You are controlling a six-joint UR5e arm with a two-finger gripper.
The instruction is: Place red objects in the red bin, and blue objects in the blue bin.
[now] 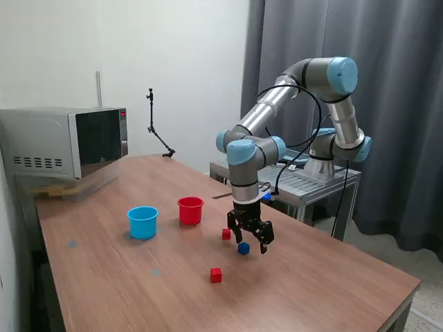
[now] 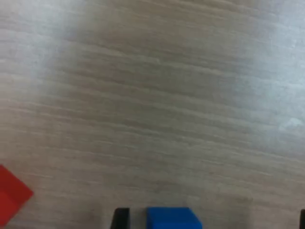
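A small dark blue cube (image 1: 243,248) sits on the wooden desk (image 1: 318,283). One small bright red cube (image 1: 226,234) lies just beside it, another (image 1: 216,275) nearer the front. A round red plastic cup (image 1: 190,210) and a round light blue plastic cup (image 1: 142,222) stand upright, near each other.

The exterior view is evenly and softly lit and sharp throughout, with a pale sheen on the wooden table (image 1: 124,277) toward 9 o'clock, short soft shadows under the cups, and the grey curtain (image 1: 387,83) at 2 o'clock falling darker than the white wall (image 1: 173,55). The wrist view is blurred all over, its wood grain smeared into streaks, with washed-out glare at 10 o'clock and again at 2 o'clock and a duller band between them. The blue cube (image 2: 172,218) at 6 o'clock and the red cube (image 2: 10,196) at 8 o'clock, both cut by the frame, have soft edges.
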